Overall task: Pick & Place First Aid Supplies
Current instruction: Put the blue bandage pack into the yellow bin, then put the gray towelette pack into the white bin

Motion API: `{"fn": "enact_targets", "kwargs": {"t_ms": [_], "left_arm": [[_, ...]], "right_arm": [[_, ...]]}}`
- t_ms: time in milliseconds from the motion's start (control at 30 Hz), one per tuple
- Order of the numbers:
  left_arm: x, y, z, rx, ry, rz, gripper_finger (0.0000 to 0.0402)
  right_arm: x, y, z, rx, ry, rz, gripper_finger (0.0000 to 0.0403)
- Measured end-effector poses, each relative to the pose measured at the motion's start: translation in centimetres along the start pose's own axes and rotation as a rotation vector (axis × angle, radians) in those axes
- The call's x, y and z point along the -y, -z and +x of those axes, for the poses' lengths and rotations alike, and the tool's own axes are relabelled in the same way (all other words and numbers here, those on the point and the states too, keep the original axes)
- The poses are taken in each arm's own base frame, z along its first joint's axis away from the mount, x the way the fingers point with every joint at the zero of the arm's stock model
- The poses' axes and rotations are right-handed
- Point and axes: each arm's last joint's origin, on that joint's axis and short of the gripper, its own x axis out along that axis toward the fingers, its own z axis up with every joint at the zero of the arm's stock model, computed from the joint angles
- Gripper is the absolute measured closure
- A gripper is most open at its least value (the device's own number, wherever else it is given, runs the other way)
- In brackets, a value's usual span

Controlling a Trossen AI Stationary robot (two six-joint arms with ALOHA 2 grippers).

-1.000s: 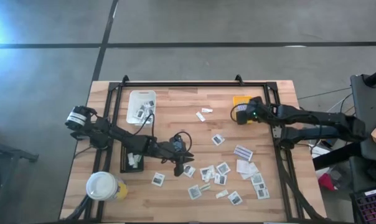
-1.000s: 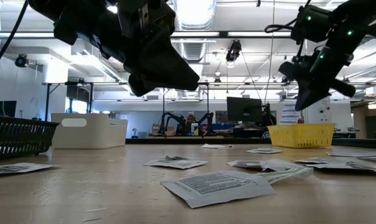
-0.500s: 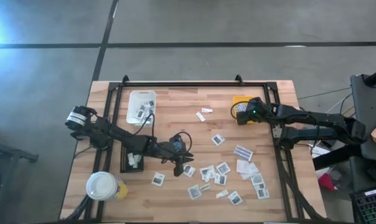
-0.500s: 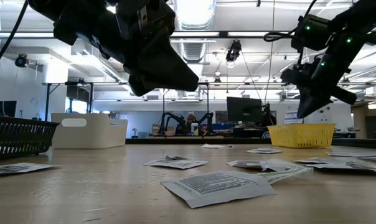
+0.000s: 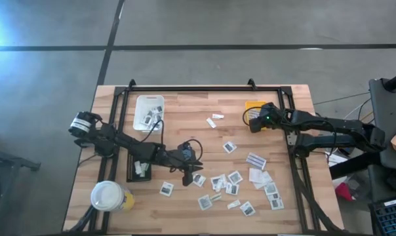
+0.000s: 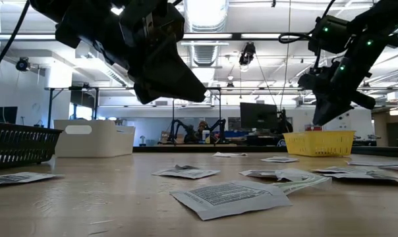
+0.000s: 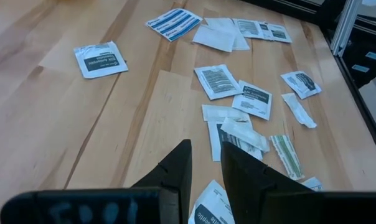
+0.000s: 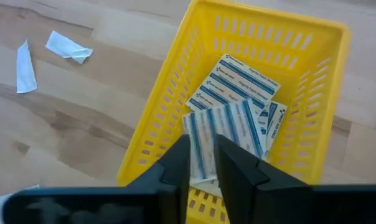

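- High view: the wooden slatted table (image 5: pixel 185 118) carries a scatter of small flat white first aid packets with dark printed patches (image 5: pixel 232 187), most of them clustered toward the near right part of the tabletop.
- The right gripper (image 5: pixel 253 118) hangs over the yellow slotted plastic basket (image 5: pixel 253 105) at the table's far right (its wrist view looks straight down into it).
- In that wrist view the right gripper's (image 8: pixel 202 158) two dark fingers (image 8: pixel 177 163) stand a narrow gap apart, and a blue-and-white striped strip packet (image 8: pixel 222 134) shows in and around that gap; whether the fingers pinch it or it lies loose in the basket (image 8: pixel 175 99) cannot be told.
- More striped packets (image 8: pixel 241 81) lie flat on the basket floor.
- The left gripper (image 5: pixel 188 172) is low over the middle of the table, near the packet cluster.
- Left wrist view: its fingers (image 7: pixel 178 165) are slightly parted with nothing between them, and one white packet (image 7: pixel 206 211) lies on the wood just beyond the tips.
- A white rectangular bin (image 5: pixel 147 111) at the far left holds a few packets, and a black tray (image 5: pixel 138 169) sits in front of it.
- A large white-lidded yellow cup (image 5: pixel 110 195) stands at the near left corner.
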Motion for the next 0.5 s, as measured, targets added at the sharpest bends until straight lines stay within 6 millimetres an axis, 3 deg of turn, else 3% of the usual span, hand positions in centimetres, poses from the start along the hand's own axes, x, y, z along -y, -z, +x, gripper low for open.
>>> {"fn": "enact_targets", "kwargs": {"t_ms": [233, 500], "left_arm": [[0.0, 0.1, 0.0, -0.012, 0.002, -0.007, 0.0319], [0.7, 0.7, -0.2, -0.067, 0.064, 0.007, 0.0319]], "right_arm": [[-0.1, -0.2, -0.3, 0.006, -0.007, -0.023, 0.0288], [-1.6, -2.4, -2.9, -0.025, -0.138, -0.061, 0.0276]]}}
